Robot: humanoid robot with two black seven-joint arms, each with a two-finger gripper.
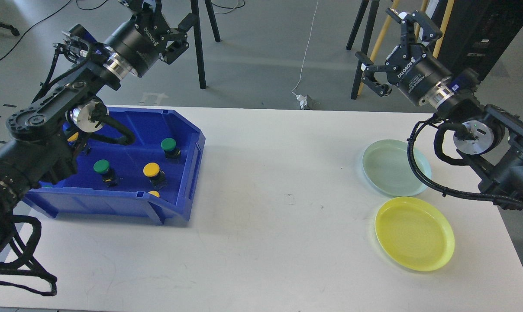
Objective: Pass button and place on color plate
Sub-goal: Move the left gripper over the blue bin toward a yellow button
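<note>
Several push buttons lie in a blue bin [114,204] at the table's left: a green button [168,144], another green button [101,166], a yellow button [151,169] and a yellow one half hidden by the front wall [154,193]. A pale green plate [389,169] and a yellow plate [414,233] rest at the table's right. My left gripper [171,19] hangs open and empty high above the bin's far side. High beyond the plates, my right gripper [380,39] is also open and empty.
The white table [279,203] spreads between bin and plates. My left arm covers the bin's left part. Behind the table stand tripod legs [199,47], a white cable with a plug [305,102] on the floor, and a black cabinet [478,30] at the top right.
</note>
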